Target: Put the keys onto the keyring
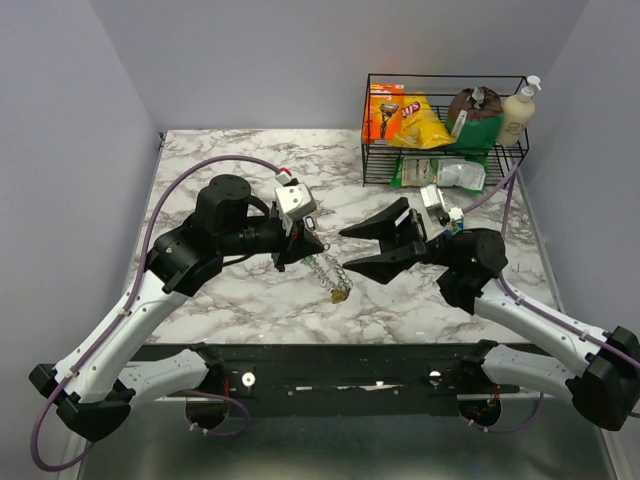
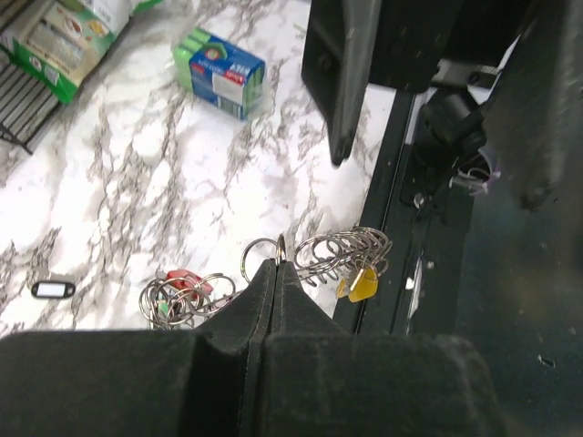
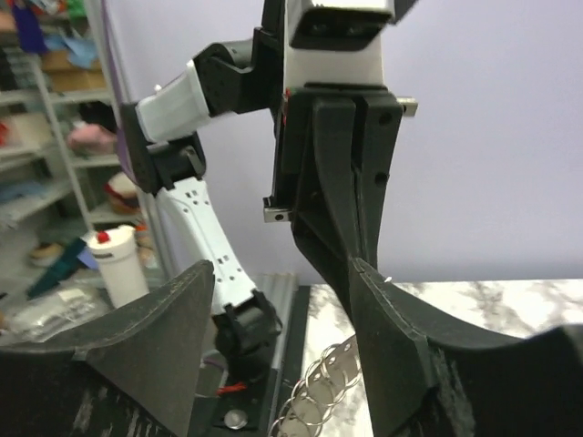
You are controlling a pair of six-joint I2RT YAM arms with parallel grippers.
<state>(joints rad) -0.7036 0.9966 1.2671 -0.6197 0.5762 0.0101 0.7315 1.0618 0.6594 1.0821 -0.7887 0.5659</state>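
The keyring (image 2: 342,253), a coil of silvery wire loops with a yellow-gold piece (image 2: 361,284), hangs off the table from my left gripper (image 2: 276,264), which is shut on its end loop. In the top view the keyring (image 1: 328,275) dangles down and right from the left gripper (image 1: 300,246). The keyring also has a tangle of small rings, a red head showing. My right gripper (image 1: 345,250) stands open just right of the keyring, fingers apart on either side of it. In the right wrist view, nothing is between its fingers (image 3: 155,337) and the keyring (image 3: 332,378) shows low between them.
A black wire basket (image 1: 445,78) at the back right holds a chip bag, a soap bottle and packets. A blue and green box (image 2: 219,73) lies on the marble table (image 1: 220,300). A small dark oval clip (image 2: 52,289) sits left of the keyring.
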